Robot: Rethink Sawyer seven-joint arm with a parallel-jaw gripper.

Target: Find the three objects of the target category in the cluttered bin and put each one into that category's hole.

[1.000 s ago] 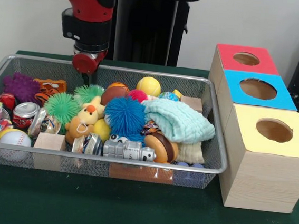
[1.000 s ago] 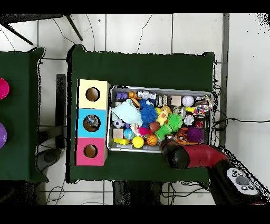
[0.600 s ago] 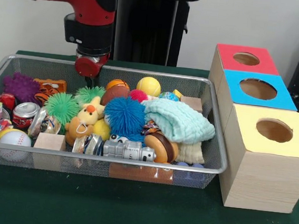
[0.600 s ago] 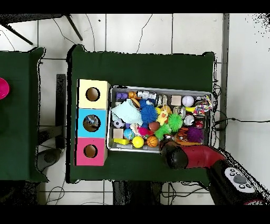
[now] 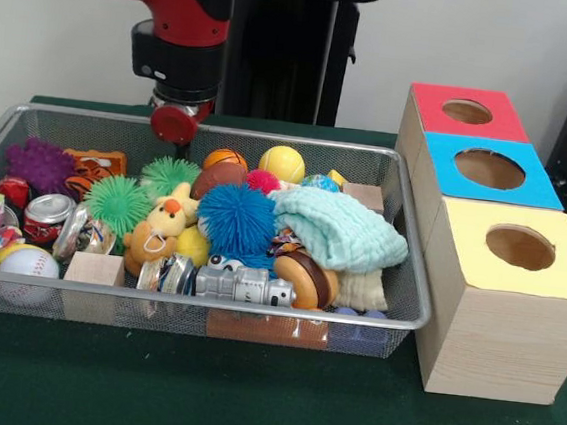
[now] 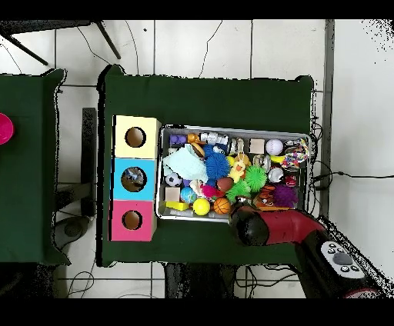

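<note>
While unclear, tool (image 5: 174, 127) inside bin (image 5: 270, 139)

- You have even, bright, diffuse light in both views; no glare.
- Shadows are soft, lying under the wire bin (image 5: 397, 284) and beside the boxes (image 5: 500, 314).
- Front view is slightly soft throughout.

a green-covered table (image 6: 208, 100) stands on white floor tiles (image 6: 192, 46) beside another table (image 6: 31, 154).
</note>
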